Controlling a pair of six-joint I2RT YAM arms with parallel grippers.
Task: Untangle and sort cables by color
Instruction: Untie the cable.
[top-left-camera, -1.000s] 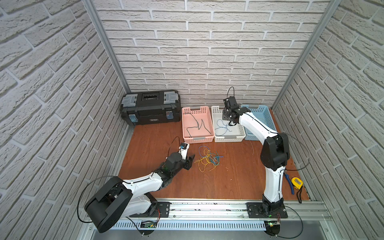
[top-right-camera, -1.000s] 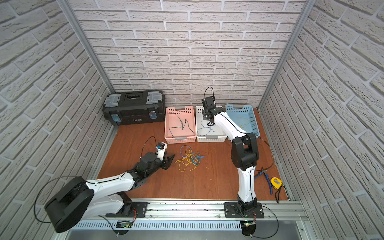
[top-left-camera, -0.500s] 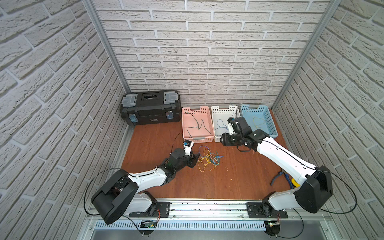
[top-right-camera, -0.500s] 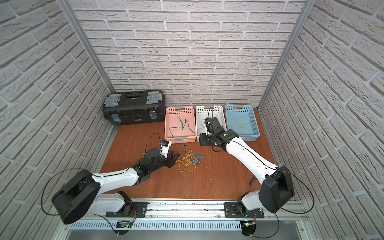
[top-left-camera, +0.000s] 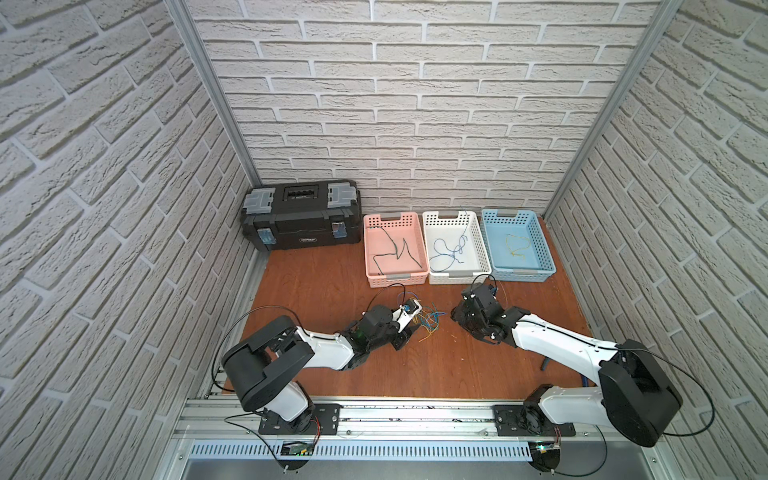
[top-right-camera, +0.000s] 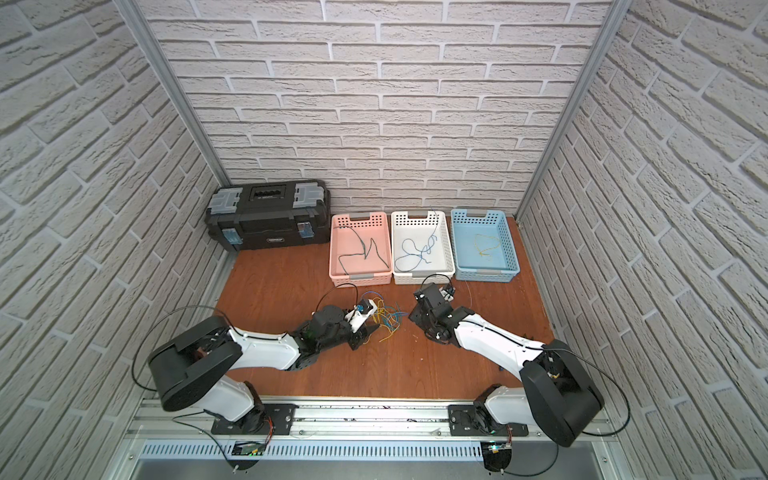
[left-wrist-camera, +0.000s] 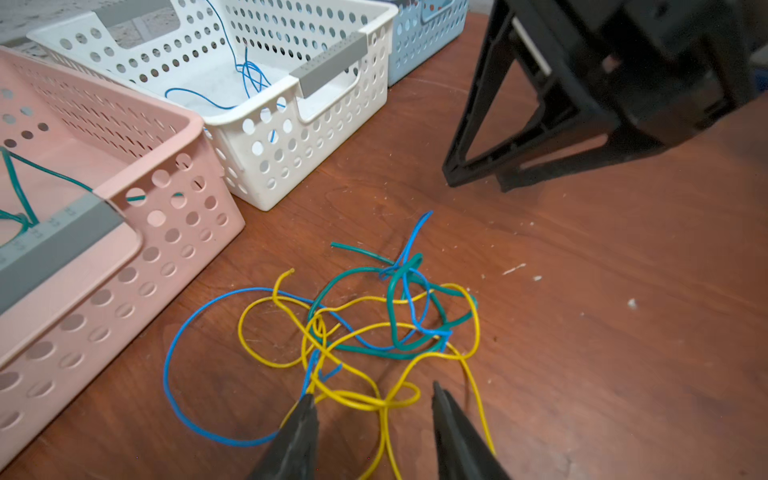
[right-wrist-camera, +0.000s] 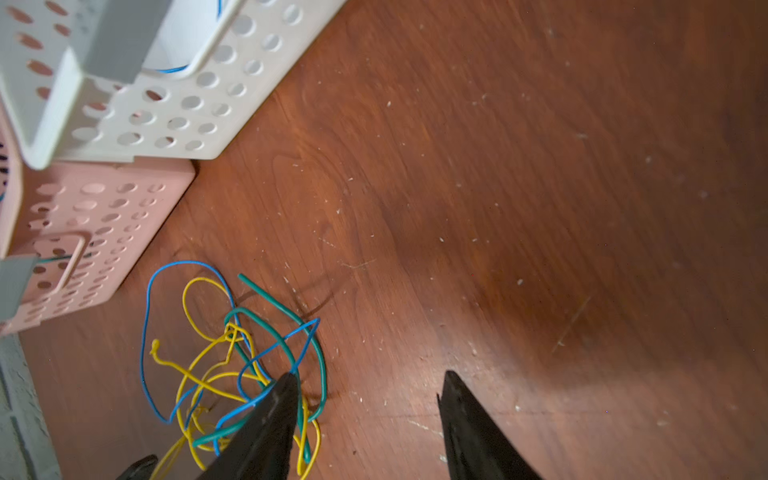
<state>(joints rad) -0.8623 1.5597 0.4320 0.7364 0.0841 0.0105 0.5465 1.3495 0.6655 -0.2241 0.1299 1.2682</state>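
Sitting far left against the back wall: black toolbox (top-left-camera: 301, 220), lid shut. Next along the wall are three baskets in a row, close side by side. Pink basket (top-left-camera: 395, 279) holds dark green cables (top-left-camera: 395, 249). White basket (top-left-camera: 455, 277) holds blue cables (top-left-camera: 449, 251), one end running up over the far rim. Blue basket (top-left-camera: 519, 273) holds one yellow cable (top-left-camera: 515, 245).

Front area, on the wood table (top-left-camera: 332, 291): left gripper (left-wrist-camera: 372, 392) sits low over the table, reaching in from the left, jaws apart, nothing clamped. The tangle (left-wrist-camera: 374, 324), mixed yellow, blue and green cables, lies flat on the table right at its tips and just ahead of them. In the left wrist view yellow loops lie in the gap between the two tips, and a blue strand runs past one fingertip (left-wrist-camera: 305, 419). Can't tell if the tips touch any strand.

In both top views the tangle (top-left-camera: 426, 322) lies in front of the pink and white baskets, apart from both, between the two grippers.

Right gripper (right-wrist-camera: 370, 375) is on the tangle's right side, facing the left one, low, jaws apart, holding nothing. In the right wrist view one fingertip (right-wrist-camera: 278, 407) overlaps the tangle's near edge. The rest of the tangle lies off to that side, and bare wood shows in the gap between the jaws. Contact there is unclear.
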